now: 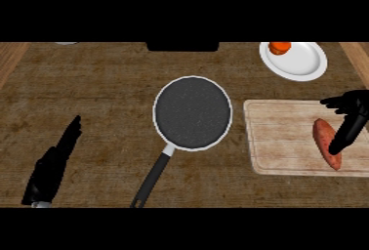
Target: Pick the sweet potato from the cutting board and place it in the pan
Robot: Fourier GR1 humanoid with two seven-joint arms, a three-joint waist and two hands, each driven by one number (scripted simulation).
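A reddish-orange sweet potato (pixel 326 143) lies lengthwise on the right part of the pale wooden cutting board (pixel 281 141). My right hand (pixel 350 117) hovers at the view's right edge just over it, fingers spread and extended, one long finger (pixel 344 139) reaching down alongside the potato's right side. Nothing is curled round the potato. The dark speckled pan (pixel 192 113) with its white rim sits left of the board, its black handle (pixel 153 179) pointing toward the lower edge. My left hand (pixel 52 166) rests open at the lower left, fingers straight.
A white plate (pixel 299 62) with an orange item (pixel 279 47) stands at the back right, beyond the board. A dark object (pixel 182 46) sits at the counter's far edge behind the pan. The wooden counter (pixel 101 97) stretches between my left hand and the pan.
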